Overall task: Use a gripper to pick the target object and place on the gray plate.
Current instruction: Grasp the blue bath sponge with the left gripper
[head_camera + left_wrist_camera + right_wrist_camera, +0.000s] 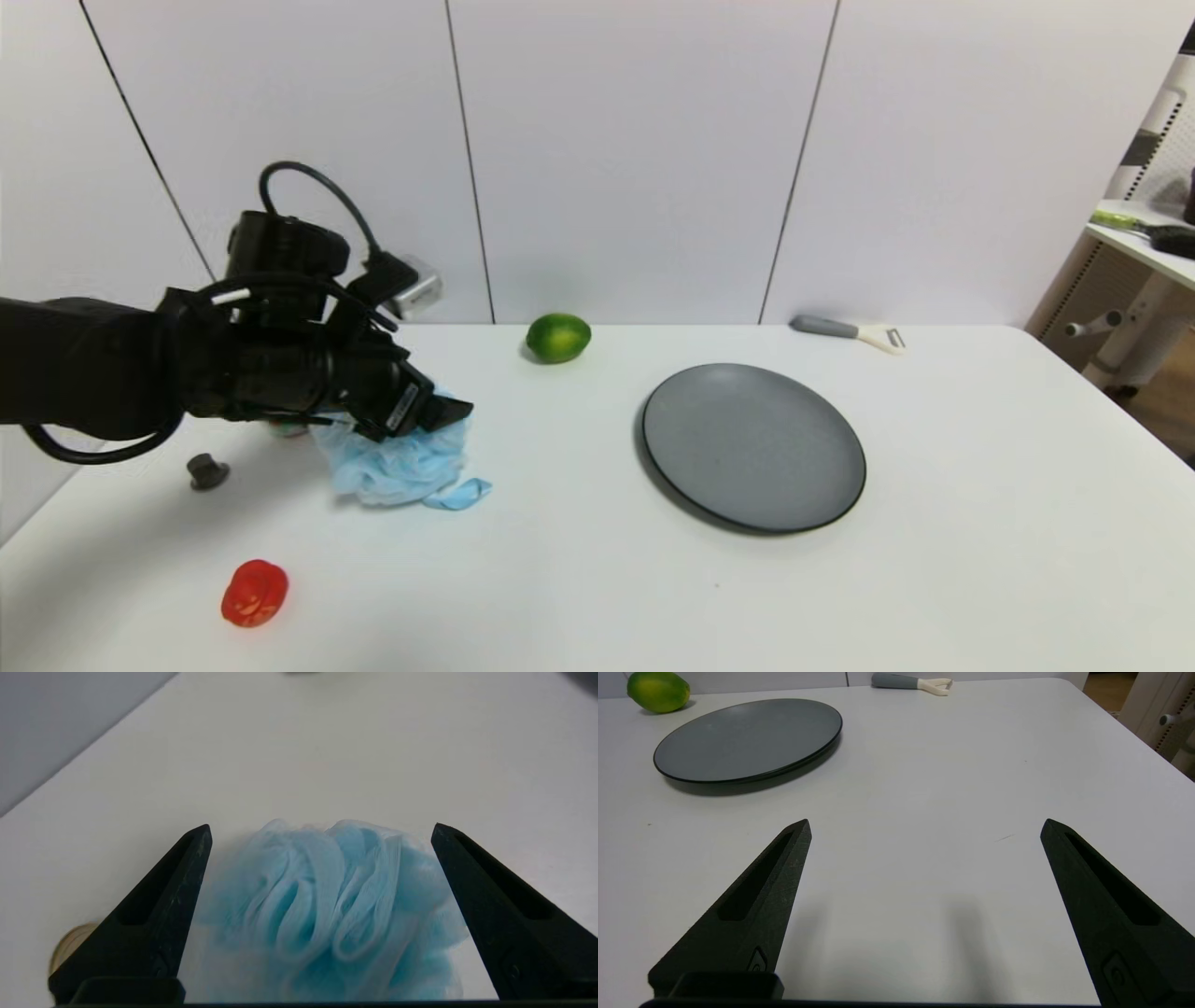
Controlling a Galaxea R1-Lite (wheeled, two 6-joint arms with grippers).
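The light-blue mesh bath pouf (397, 464) lies on the white table left of centre, its blue ribbon loop (459, 495) trailing toward the front. My left gripper (446, 411) hovers over its top, open, with the pouf (327, 914) between the two spread fingers and neither pressing it. The gray plate (752, 446) sits to the right of the pouf, bare; it also shows in the right wrist view (747, 737). My right gripper (924, 828) is open and empty over bare table, out of the head view.
A green lime (558, 337) lies at the back centre. A small red object (254, 592) is at the front left, a dark knob (207, 470) left of the pouf. A gray-handled peeler (848, 329) lies at the back right. A round tan thing (70, 947) sits beside the pouf.
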